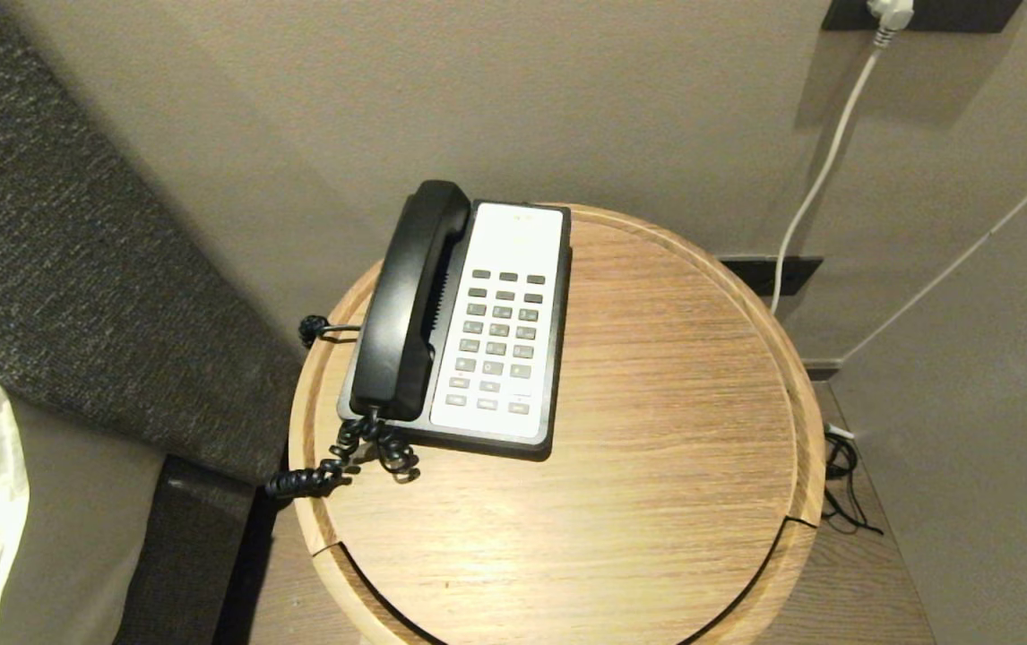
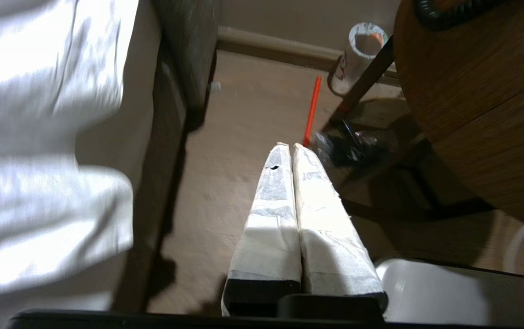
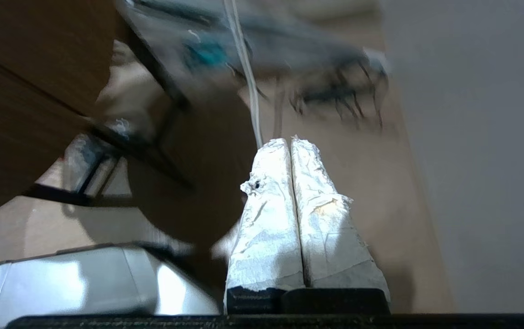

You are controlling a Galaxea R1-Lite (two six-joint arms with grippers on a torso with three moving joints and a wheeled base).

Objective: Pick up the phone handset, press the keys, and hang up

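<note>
Both the left end effector (image 2: 292, 147) and right end effector (image 3: 289, 141) hang clenched, empty, below the counter (image 1: 657, 403); the robot should grasp the phone handset (image 1: 410, 296) mid-length.

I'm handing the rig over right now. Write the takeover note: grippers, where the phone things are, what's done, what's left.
Left gripper: jaws shut, empty, down beside the round table, over the floor near the bed.
Right gripper: jaws shut, empty, low on the table's other side, over the floor by the wall.
Neither arm shows in the head view.
Phone handset: seated in its cradle on the phone base, coiled cord trailing over the table's edge.
Done or not: the handset is on the hook; nothing shows whether the keys were pressed.
Left: confirm before acting.
</note>
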